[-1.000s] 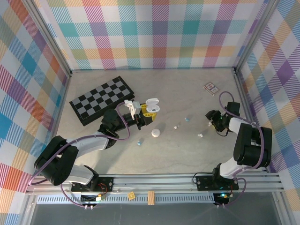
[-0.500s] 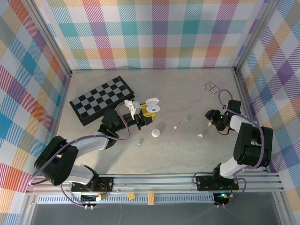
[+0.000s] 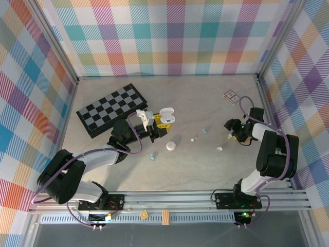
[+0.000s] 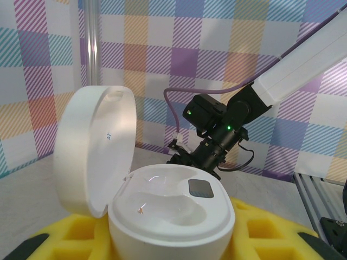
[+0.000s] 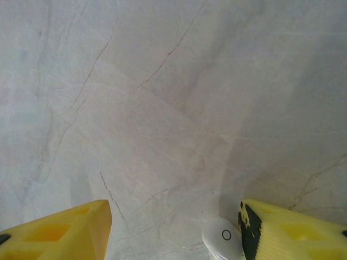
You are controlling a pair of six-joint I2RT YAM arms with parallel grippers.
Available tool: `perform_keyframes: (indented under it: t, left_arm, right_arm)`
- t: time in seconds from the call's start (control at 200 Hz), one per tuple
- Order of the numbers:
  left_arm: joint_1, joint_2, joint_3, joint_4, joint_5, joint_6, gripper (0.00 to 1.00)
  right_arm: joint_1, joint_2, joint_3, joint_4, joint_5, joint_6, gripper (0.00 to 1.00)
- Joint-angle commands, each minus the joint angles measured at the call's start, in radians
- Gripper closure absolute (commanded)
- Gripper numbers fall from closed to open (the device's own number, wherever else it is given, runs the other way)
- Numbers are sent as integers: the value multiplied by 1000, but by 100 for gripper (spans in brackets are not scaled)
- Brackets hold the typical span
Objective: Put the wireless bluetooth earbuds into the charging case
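At right, the right pincer has shifted slightly leftward.

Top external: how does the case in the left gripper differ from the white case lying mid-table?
Lid: the held case stands open with its lid swung up, while the table case looks shut.
Support: the held case is clamped between the left gripper's yellow fingers, while the table case lies free on the table with nothing touching it.
Shared: both are white and rounded.

White earbud (on marble table)
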State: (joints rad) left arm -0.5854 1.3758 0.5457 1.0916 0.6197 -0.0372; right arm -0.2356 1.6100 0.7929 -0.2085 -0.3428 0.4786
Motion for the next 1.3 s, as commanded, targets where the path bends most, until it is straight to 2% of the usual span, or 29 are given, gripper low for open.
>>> perform_keyframes:
  t: [0.0, 0.125, 0.275, 0.445, 0.51, 0.925, 1.135, 1.295]
  left_arm:
    - [4, -29, -4, 31, 26, -1, 66]
    - [4, -30, -3, 31, 27, 0, 66]
    - [4, -28, 0, 31, 30, 0, 66]
    - [4, -35, -3, 25, 26, 1, 66]
    - [4, -35, -4, 24, 25, 1, 66]
    - [4, -21, 12, 23, 33, -1, 66]
    - [15, -11, -2, 45, 8, -5, 66]
    - [54, -2, -34, 131, 10, -58, 66]
  right_arm:
    - [-2, -12, -10, -26, -59, -7, 37]
    - [-2, -36, -36, -31, -65, -12, 42]
    - [-1, -28, -44, -33, -68, -17, 52]
    - [0, -7, -39, -37, -98, -19, 53]
    - [0, 4, -38, -33, -97, -21, 57]
    - [10, 41, 0, -66, -63, -32, 57]
    - [109, -24, 45, -147, 109, -63, 53]
    - [227, -21, 117, -235, 311, -92, 51]
